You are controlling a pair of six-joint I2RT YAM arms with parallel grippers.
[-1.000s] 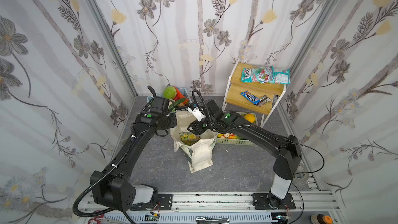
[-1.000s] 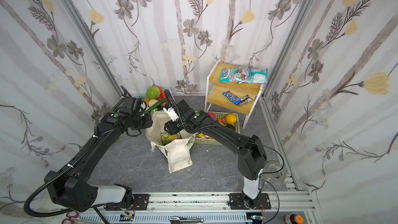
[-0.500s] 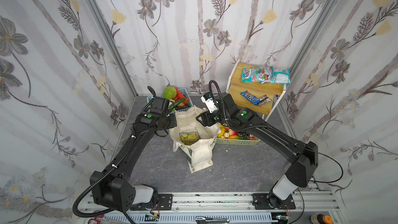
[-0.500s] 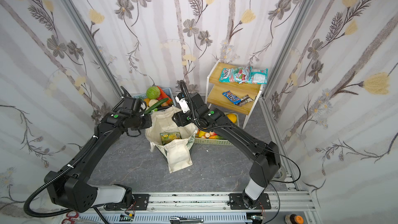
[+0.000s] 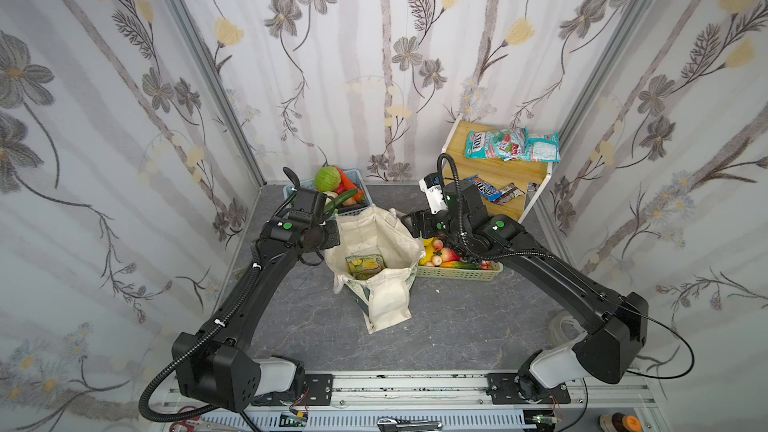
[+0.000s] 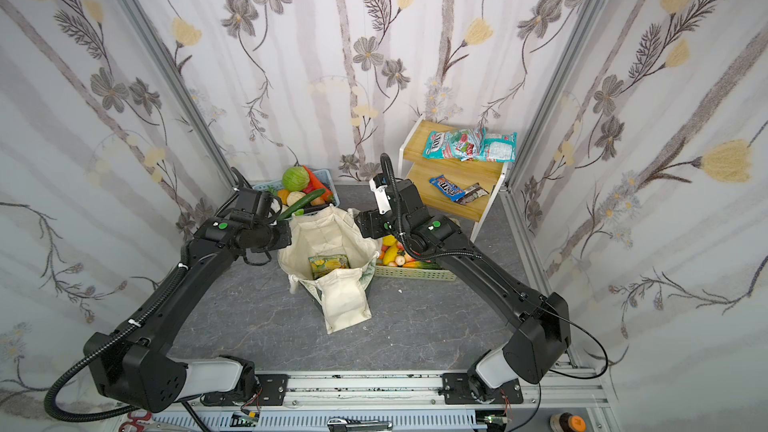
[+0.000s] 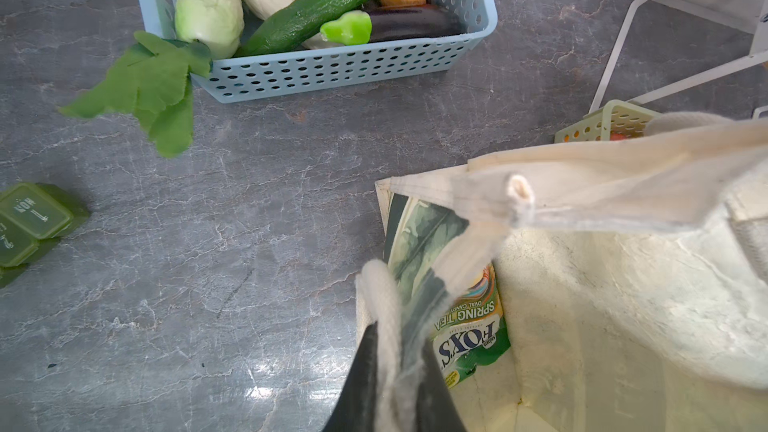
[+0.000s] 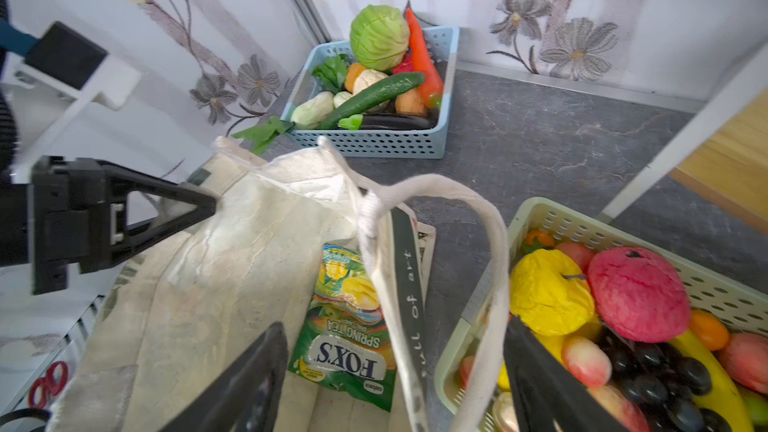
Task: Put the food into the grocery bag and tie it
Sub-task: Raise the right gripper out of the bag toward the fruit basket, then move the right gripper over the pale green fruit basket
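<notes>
The grocery bag (image 5: 376, 238) (image 6: 328, 230) stands open mid-floor, cream with leaf-print sides. The green-and-yellow snack packet (image 5: 365, 265) (image 6: 329, 264) (image 8: 349, 326) (image 7: 469, 334) lies flat on its bottom. My left gripper (image 5: 332, 235) (image 6: 286, 231) (image 7: 397, 347) is shut on the bag's left rim and handle cord. My right gripper (image 5: 409, 222) (image 6: 361, 224) (image 8: 395, 326) hangs open over the right rim; a handle loop (image 8: 478, 209) and the rim run loosely between its fingers. A yellow fruit (image 8: 548, 288) sits in the pale green basket, a pale white-green vegetable (image 7: 208, 2) in the blue basket.
The blue basket (image 5: 353, 206) of vegetables stands behind the bag, the pale green basket (image 5: 461, 273) of fruit to its right. A wooden shelf (image 5: 498, 168) in the back right corner carries teal sweet packets (image 5: 511, 145) and a blue chocolate packet (image 5: 486, 191). A green box (image 7: 33, 218) lies on the floor.
My right gripper has risen out of the bag toward its right rim and opened wider, with the packet left lying inside. My left gripper has closed tighter on the left rim.
</notes>
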